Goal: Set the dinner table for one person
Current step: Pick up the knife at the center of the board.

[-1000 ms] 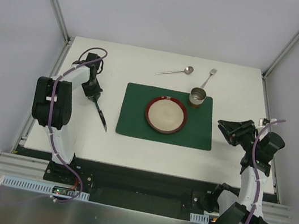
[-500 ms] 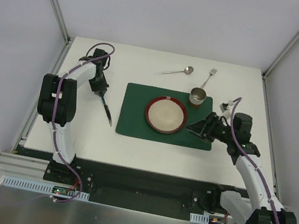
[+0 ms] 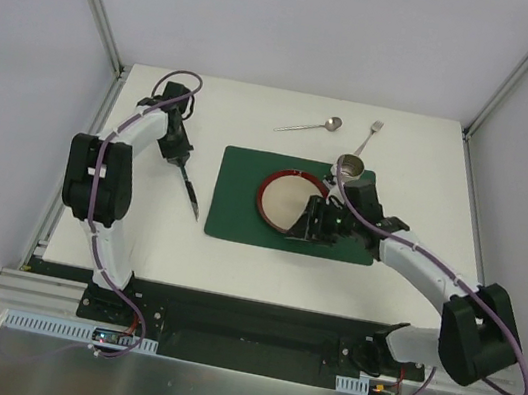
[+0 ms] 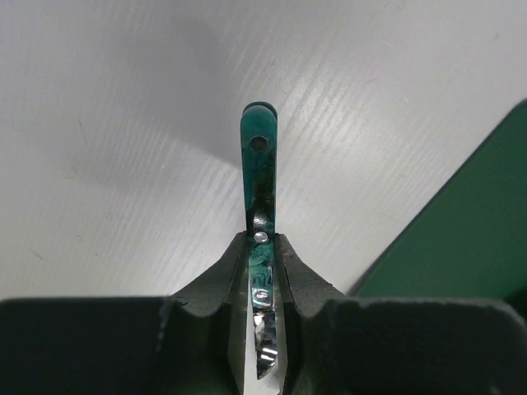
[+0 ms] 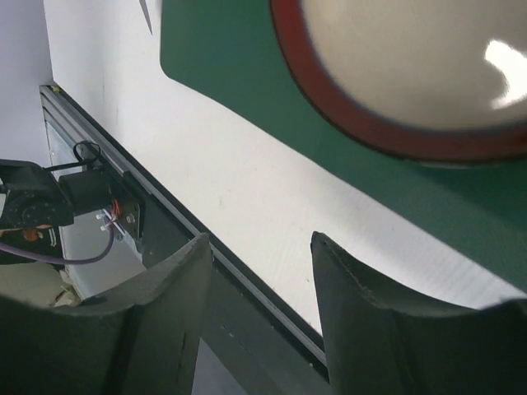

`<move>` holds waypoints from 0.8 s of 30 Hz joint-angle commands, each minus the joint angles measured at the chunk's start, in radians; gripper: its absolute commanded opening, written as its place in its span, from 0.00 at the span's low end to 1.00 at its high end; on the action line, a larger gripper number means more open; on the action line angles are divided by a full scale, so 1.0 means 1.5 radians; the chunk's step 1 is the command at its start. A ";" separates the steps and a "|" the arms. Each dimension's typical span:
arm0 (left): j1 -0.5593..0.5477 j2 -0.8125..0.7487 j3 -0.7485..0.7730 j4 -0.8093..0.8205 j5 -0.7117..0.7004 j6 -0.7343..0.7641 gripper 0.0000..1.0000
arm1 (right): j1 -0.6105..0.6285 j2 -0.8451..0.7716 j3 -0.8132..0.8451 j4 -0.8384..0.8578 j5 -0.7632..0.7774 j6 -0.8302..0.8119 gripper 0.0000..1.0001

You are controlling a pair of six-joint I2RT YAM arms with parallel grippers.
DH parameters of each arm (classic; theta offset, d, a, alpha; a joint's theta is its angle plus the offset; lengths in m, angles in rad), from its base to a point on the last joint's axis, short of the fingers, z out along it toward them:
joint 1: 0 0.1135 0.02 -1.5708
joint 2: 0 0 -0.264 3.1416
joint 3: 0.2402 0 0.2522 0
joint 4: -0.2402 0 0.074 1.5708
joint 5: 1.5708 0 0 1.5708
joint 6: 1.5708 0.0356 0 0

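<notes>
The dinner table [image 3: 170,243] is matt white; the plate [image 3: 279,198] is glossy; the spoon [image 3: 309,125] and fork [image 3: 369,137] are polished metal.

Plate [image 3: 279,198] half behind right hand [image 3: 308,220]

**Two white-and-black arms with purple cabling**

The left arm [image 3: 139,126] and right arm [image 3: 415,262] share one build: slim white tubes joined by chunky black housings. A purple cable [image 3: 99,162] runs along each arm, looping loose of the shell in places. Each arm rises from a black block at its foot. The left claw [image 4: 262,263] has two matte dark-grey fingers [image 4: 221,285] with curved inner shoulders. The right claw [image 5: 259,255] has the same thick, dull, rounded fingers.
</notes>
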 commanded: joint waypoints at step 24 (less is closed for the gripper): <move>-0.077 -0.152 0.005 -0.022 0.055 -0.007 0.00 | 0.109 0.477 0.478 0.083 -0.008 0.002 0.54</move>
